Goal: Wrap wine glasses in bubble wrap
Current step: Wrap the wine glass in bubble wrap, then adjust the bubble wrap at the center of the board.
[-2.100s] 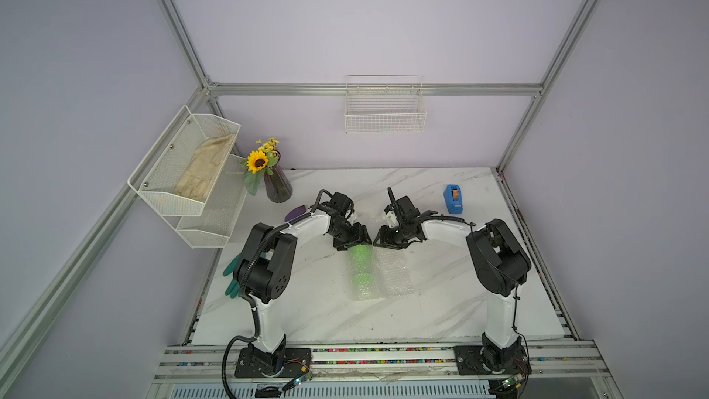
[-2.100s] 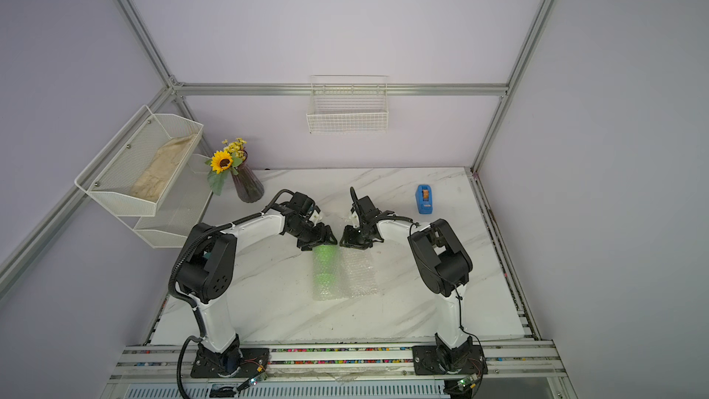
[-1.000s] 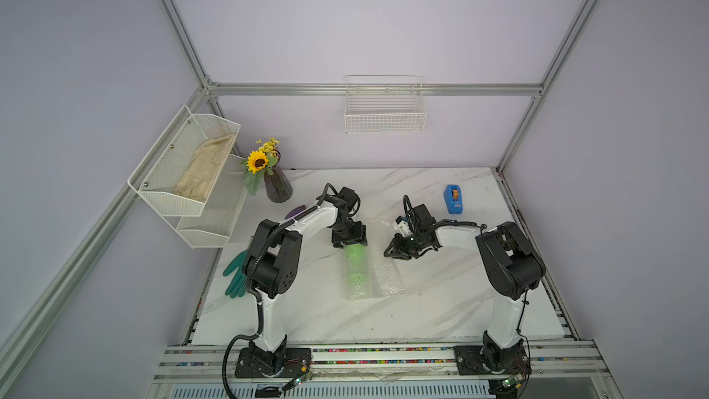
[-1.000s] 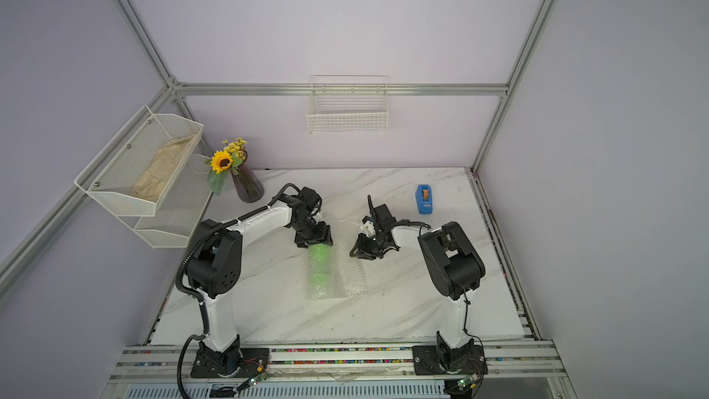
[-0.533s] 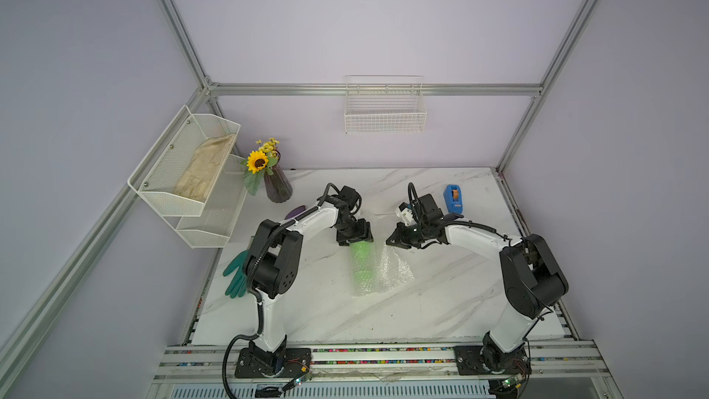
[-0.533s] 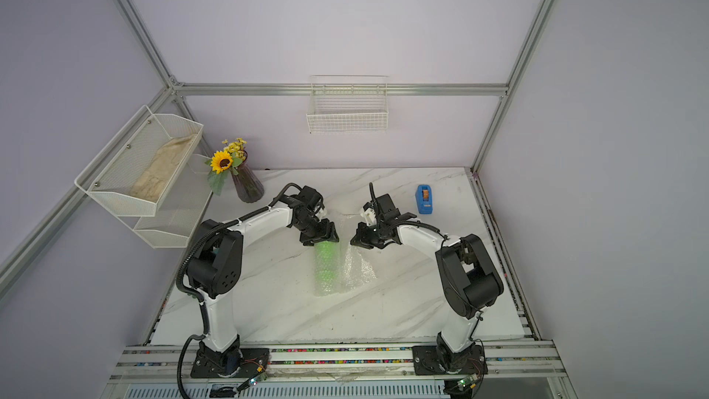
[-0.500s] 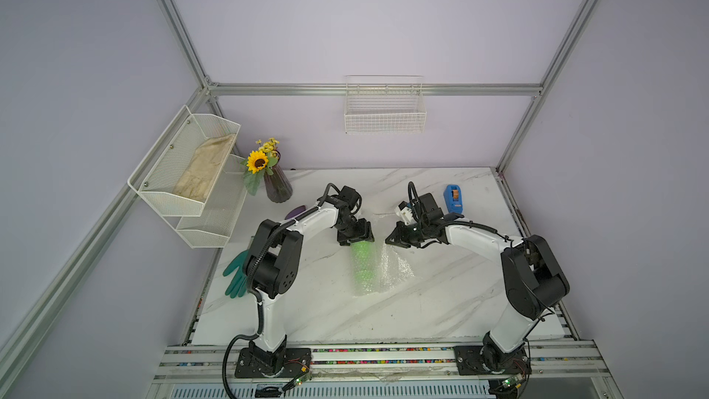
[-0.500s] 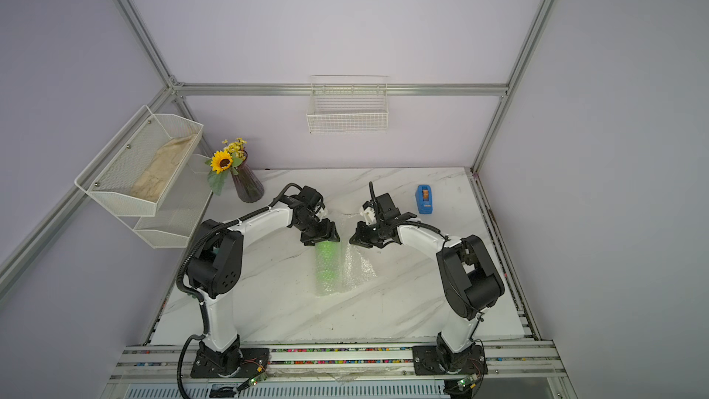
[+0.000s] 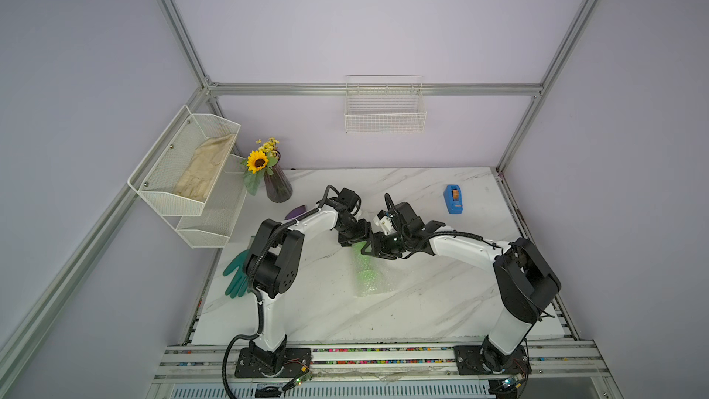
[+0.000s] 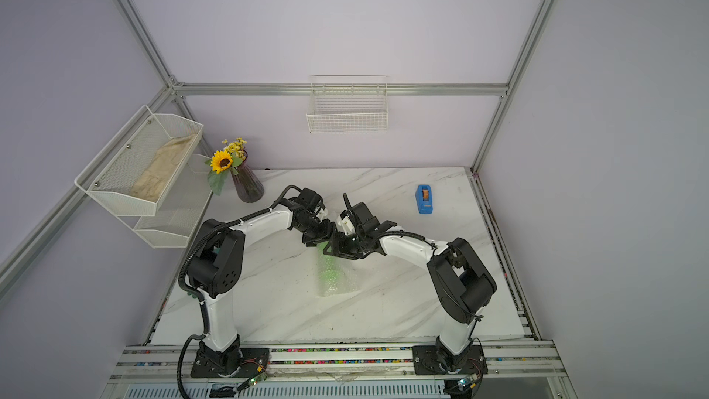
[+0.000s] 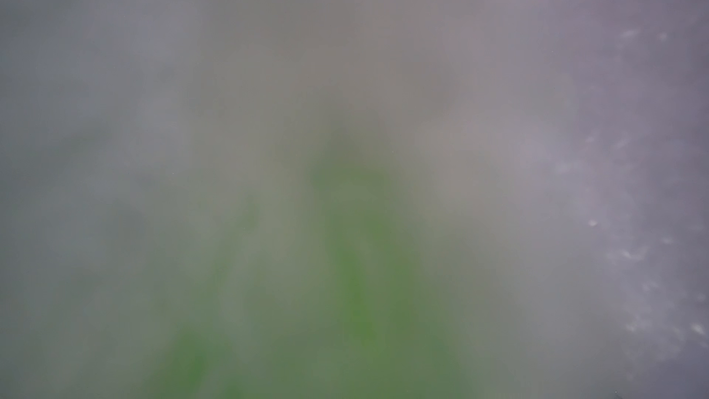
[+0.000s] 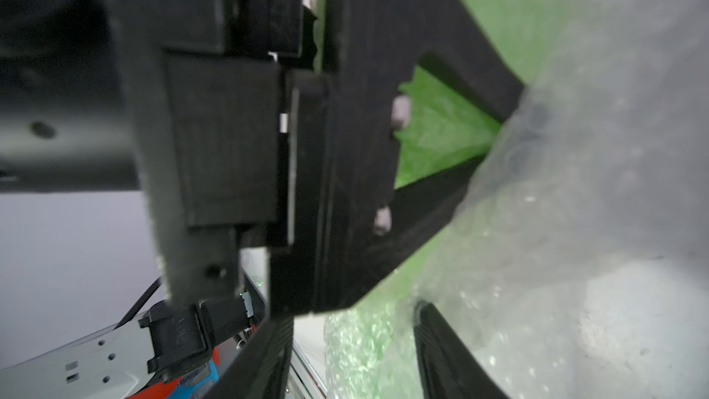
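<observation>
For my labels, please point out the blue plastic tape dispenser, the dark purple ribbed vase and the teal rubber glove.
Blue plastic tape dispenser (image 9: 454,205): in a top view, body.
Dark purple ribbed vase (image 9: 278,188): in a top view, belly.
Teal rubber glove (image 9: 236,272): in a top view, palm.

I'm looking down on a white marble-look tabletop (image 9: 422,301) that runs under the left pincer (image 9: 355,242) and the right pincer (image 9: 367,250). Plain lilac walls (image 9: 383,13) close it in, edged with aluminium frame bars (image 9: 479,89). Beyond both pincers and higher up, a wire basket (image 9: 385,120) hangs on the back wall. Well off to the left pincer's left, a two-tier mesh shelf (image 9: 184,170) (white, like the basket) is fixed to the side wall. The light is soft and even.
</observation>
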You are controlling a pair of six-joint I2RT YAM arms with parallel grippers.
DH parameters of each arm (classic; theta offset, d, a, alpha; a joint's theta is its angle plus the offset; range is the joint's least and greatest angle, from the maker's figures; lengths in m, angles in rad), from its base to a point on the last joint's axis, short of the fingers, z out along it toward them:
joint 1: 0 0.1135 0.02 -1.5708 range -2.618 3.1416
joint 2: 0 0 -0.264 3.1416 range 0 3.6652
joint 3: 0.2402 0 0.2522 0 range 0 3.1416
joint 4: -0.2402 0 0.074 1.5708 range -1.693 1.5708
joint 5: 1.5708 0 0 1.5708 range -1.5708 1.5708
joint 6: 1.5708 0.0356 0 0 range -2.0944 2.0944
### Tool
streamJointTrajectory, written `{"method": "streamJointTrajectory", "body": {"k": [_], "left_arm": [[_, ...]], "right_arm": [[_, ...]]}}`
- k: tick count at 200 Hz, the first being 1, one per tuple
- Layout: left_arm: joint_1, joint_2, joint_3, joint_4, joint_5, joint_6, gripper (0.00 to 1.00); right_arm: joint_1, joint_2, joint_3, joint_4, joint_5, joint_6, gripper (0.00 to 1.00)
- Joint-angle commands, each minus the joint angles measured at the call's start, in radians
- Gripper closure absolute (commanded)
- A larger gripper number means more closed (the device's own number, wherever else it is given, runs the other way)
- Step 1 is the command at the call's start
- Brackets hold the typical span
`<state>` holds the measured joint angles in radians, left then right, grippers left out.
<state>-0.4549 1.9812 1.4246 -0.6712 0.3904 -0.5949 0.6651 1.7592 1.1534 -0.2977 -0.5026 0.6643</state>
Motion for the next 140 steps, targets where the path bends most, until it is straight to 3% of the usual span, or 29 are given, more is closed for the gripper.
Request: {"method": "streamJointTrajectory", "body": {"k": [1, 14, 38, 80, 98, 140], "left_arm": [[0.010, 0.009, -0.024, 0.019, 0.012, -0.025, 0.62], [0.012, 0.009, -0.025, 0.018, 0.011, -0.026, 0.62], [0.012, 0.008, -0.028, 0.018, 0.010, -0.031, 0.62], [0.015, -0.009, -0.032, 0.020, 0.003, -0.042, 0.60], [0.025, -0.033, -0.033, 0.020, 0.004, -0.044, 0.46], [0.091, -0.188, -0.047, -0.021, -0.008, -0.007, 0.24]], "right_arm": [[0.033, 0.028, 0.053, -0.061, 0.119, 0.000, 0.38], [0.054, 0.032, 0.071, -0.087, 0.179, 0.003, 0.39], [0.089, 0.049, 0.111, -0.148, 0.295, 0.001, 0.59], [0.116, 0.058, 0.147, -0.213, 0.390, -0.013, 0.90], [0.117, 0.046, 0.150, -0.225, 0.407, -0.027, 1.00], [0.111, 0.053, 0.213, -0.326, 0.422, -0.241, 1.00]]}}
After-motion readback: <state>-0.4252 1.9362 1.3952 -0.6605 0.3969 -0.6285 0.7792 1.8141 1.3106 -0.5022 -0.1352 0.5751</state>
